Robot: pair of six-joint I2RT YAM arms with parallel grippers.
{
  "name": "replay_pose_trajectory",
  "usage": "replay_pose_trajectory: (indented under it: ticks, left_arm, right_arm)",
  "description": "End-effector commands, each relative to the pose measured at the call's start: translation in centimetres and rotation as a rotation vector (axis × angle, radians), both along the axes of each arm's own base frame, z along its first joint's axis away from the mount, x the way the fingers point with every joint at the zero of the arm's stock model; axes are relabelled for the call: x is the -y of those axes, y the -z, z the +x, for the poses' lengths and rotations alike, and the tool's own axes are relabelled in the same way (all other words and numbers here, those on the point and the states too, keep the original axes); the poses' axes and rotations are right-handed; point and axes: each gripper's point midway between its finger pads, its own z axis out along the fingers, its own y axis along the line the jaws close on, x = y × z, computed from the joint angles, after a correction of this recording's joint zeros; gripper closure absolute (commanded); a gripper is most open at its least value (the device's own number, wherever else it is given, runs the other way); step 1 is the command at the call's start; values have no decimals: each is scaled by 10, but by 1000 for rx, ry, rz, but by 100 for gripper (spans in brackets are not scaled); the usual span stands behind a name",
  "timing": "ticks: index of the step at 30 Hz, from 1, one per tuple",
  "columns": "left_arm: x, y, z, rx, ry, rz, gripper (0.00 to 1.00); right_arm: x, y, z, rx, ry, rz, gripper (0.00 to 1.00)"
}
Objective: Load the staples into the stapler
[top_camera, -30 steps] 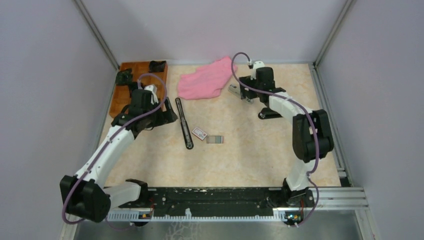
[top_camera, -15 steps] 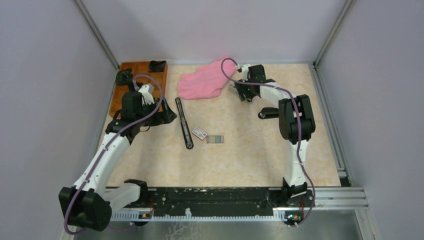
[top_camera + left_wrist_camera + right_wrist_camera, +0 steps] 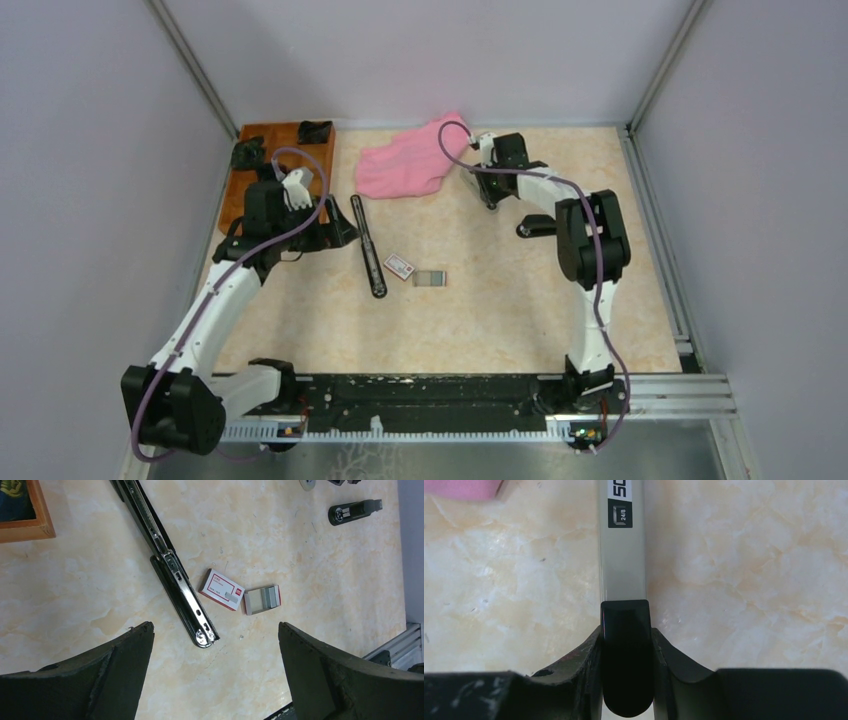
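The right fingers (image 3: 581,660) are closed tight on a silver bar (image 3: 621,565). They pinch its black end, one finger on each side. The bar lies flat on the bench (image 3: 749,580) and points away from the fingers. It has a small black label that says 24/8. A corner of a pink cloth (image 3: 464,487) shows just beside the far part of the bar. From above, this hand is at the far side of the bench, next to the cloth.

The left fingers (image 3: 115,680) are spread wide apart and hold nothing. They hang above the bench, on the left side.

Below them lies the stapler (image 3: 175,575). It is long, thin and black, and its shiny metal inside shows. It lies slanted on the bench. Near its closer end is a red and white box (image 3: 222,590). Just beside the box is a little drawer (image 3: 252,602), open on top. The staples (image 3: 270,596) sit in that drawer as a small grey block. They are near the stapler but not touching it.

A wooden tray (image 3: 22,527) lies at the far left, apart from the stapler. A small black thing (image 3: 352,511) lies alone on the right, well apart from the staples.
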Motion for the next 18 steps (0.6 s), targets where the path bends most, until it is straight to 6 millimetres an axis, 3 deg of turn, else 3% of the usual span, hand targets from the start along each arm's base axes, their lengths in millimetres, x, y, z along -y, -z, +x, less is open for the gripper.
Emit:
replay_pose_trajectory:
  ticks: [1,6,13,14,16,18]
  left_arm:
    - [9,-7,-1,20,37,-52,2]
    - [19,-11,-4,14,43,-126,2]
    - [40,-10,-11,-8,51,-208,3]
    - [44,-10,-11,-7,54,-223,3]
    - [52,-10,-14,-11,68,-250,4]
    - [62,-10,-15,-17,76,-270,4]
  right_arm:
    - [-19,-50,-11,91,12,64,89]
    - [-29,-63,-36,108,81,117,100]
    - [-55,-92,-77,156,130,239,100]
    - [-56,-88,-84,148,146,252,100]
    - [-58,-114,-94,192,177,339,100]
    - [-62,-126,-103,209,195,425,100]
